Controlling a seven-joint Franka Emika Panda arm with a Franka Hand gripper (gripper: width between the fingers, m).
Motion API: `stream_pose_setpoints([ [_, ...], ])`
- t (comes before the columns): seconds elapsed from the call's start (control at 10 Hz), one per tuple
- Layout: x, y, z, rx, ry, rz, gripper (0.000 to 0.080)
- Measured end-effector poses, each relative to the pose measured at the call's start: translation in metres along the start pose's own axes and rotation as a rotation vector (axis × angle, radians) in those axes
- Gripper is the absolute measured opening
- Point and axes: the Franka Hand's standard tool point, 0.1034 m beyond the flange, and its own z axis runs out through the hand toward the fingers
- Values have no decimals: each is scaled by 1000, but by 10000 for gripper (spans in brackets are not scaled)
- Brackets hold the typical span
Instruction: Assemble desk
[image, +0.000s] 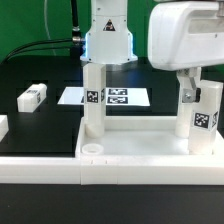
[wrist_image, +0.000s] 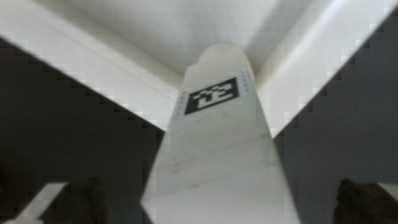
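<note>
Hand (wrist_image: 199, 200) fully open, holding nothing, directly above an upright leg (wrist_image: 214, 150) standing in the desk top (image: 140, 140) at its 4 o'clock corner (long axis vertical, between the fingers).

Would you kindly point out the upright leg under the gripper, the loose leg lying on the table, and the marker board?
upright leg (image: 93, 100), exterior view, middle of its shaft.
loose leg (image: 33, 96), exterior view, its top face.
marker board (image: 135, 96), exterior view, bare white edge.
</note>
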Motion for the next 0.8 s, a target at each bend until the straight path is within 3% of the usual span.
stream_pose_setpoints([
  [0.4,-6,6,2,-13,-14,-166,648],
  [0.6,-6,7,2,-15,-13,-156,386],
  [0.7,-8,6,3,-8,-21,-153,298],
  [0.8,-8,6,3,-7,-22,-136,298],
])
